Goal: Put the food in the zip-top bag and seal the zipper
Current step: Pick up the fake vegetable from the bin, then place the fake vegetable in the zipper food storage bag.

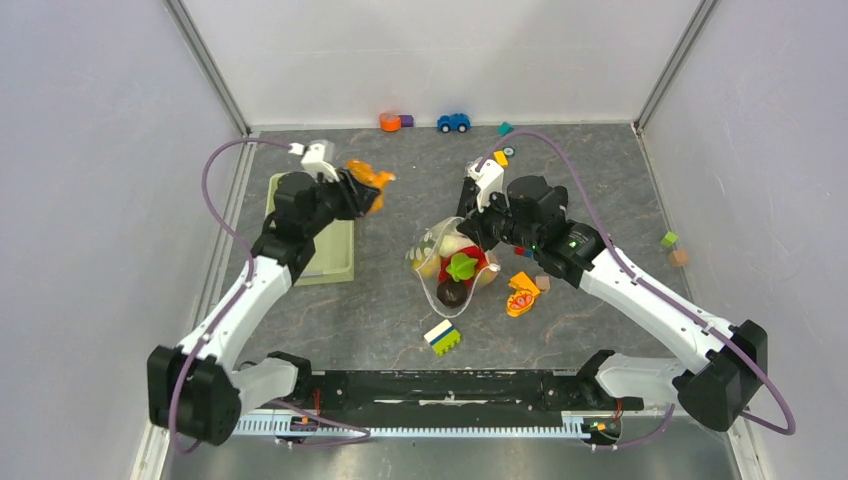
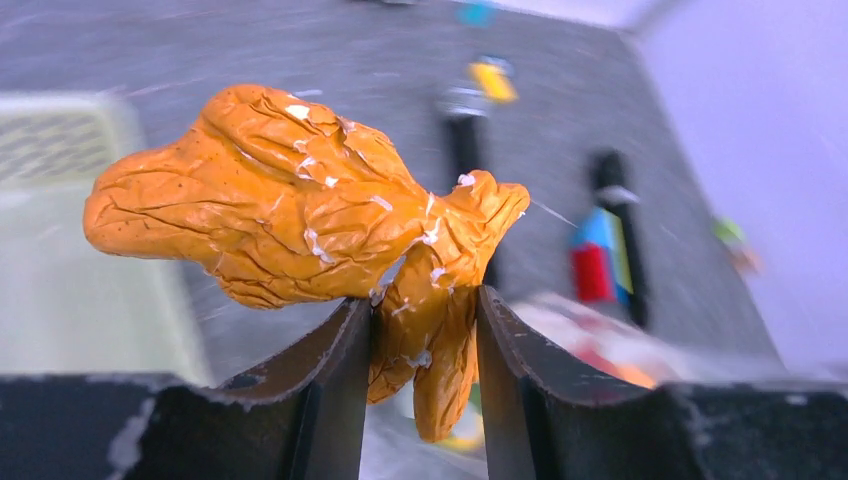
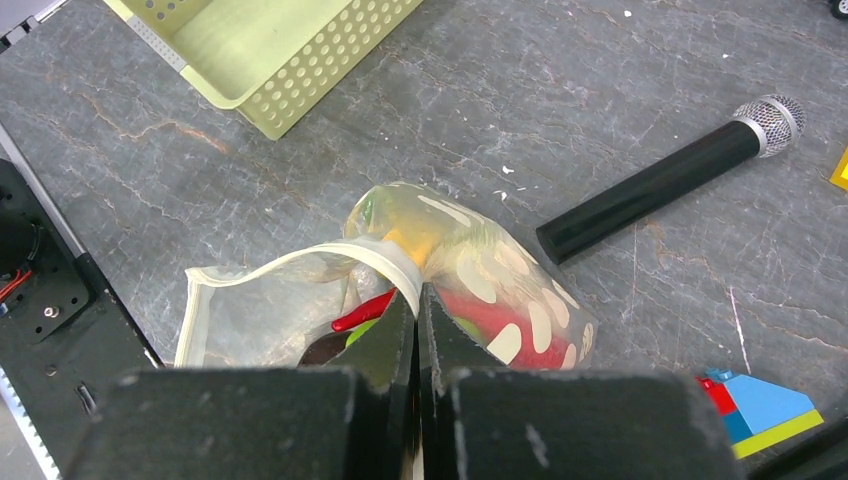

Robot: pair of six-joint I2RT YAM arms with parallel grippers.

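My left gripper (image 1: 365,190) (image 2: 425,300) hangs above the table beside the basket, shut on a wrinkled orange toy food piece (image 2: 270,215) (image 1: 372,178) that it pinches by its narrow end. The zip-top bag (image 3: 500,290) (image 1: 430,255) lies mid-table with its mouth gaping. Inside it are a red chili (image 3: 362,310), a green piece (image 1: 461,266), a dark purple piece (image 1: 450,294) and something yellow. My right gripper (image 1: 478,232) (image 3: 418,295) is shut on the bag's rim at the whitish zipper (image 3: 300,258), holding that edge up.
A pale green slotted basket (image 1: 330,250) (image 3: 290,60) sits left of the bag. A black microphone (image 3: 650,195) lies to the bag's right. An orange-and-red lumpy toy (image 1: 521,296), coloured blocks (image 1: 442,337) (image 3: 760,405) and a blue car (image 1: 453,122) are scattered around.
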